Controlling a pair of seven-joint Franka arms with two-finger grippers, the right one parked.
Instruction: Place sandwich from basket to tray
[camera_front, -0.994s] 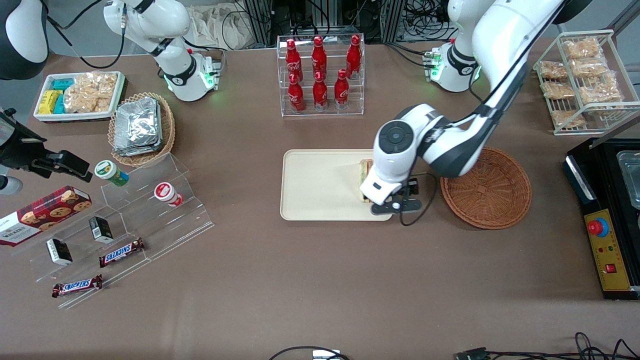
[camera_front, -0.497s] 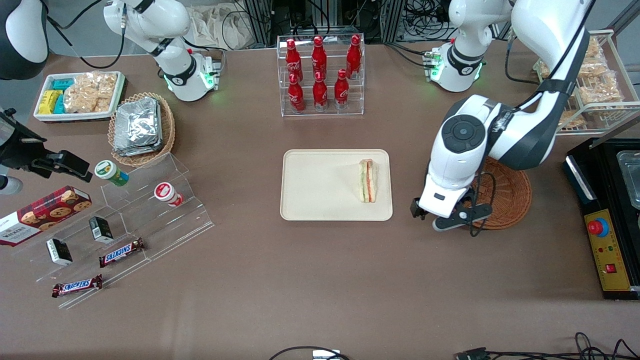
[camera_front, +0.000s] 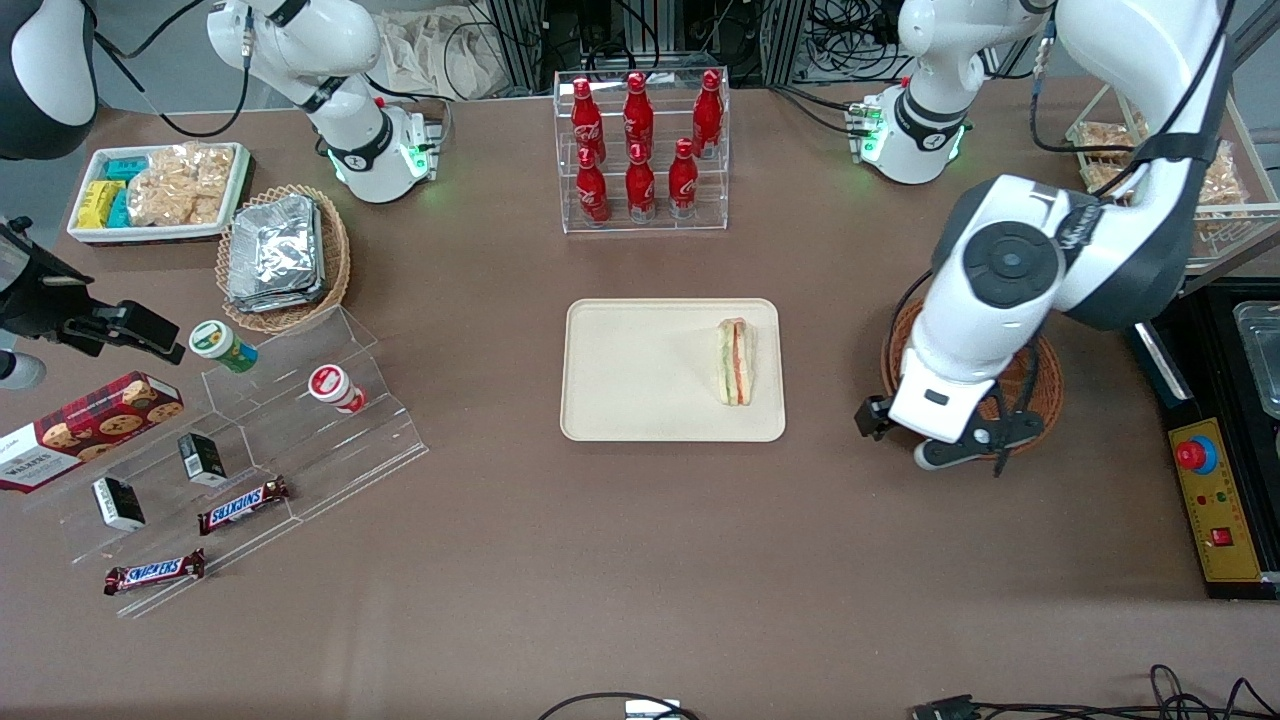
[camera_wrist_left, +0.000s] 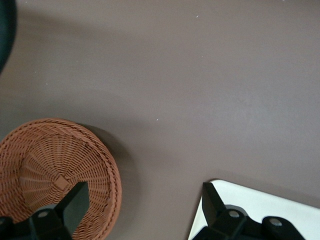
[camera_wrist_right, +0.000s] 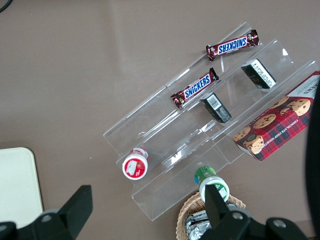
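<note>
Sandwich (camera_front: 736, 362) lay on the tray (camera_front: 640, 400); the gripper (camera_wrist_left: 145, 212) hung over the table beside the basket (camera_wrist_left: 45, 170), jaws spread, holding nothing.

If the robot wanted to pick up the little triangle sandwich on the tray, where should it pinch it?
Probably from above, fingers pinching the two white bread faces of the small triangular sandwich, which stands on edge, layers up, on the flat cream-beige tray. The open gripper hangs over the table beside the round brown wicker basket.
</note>
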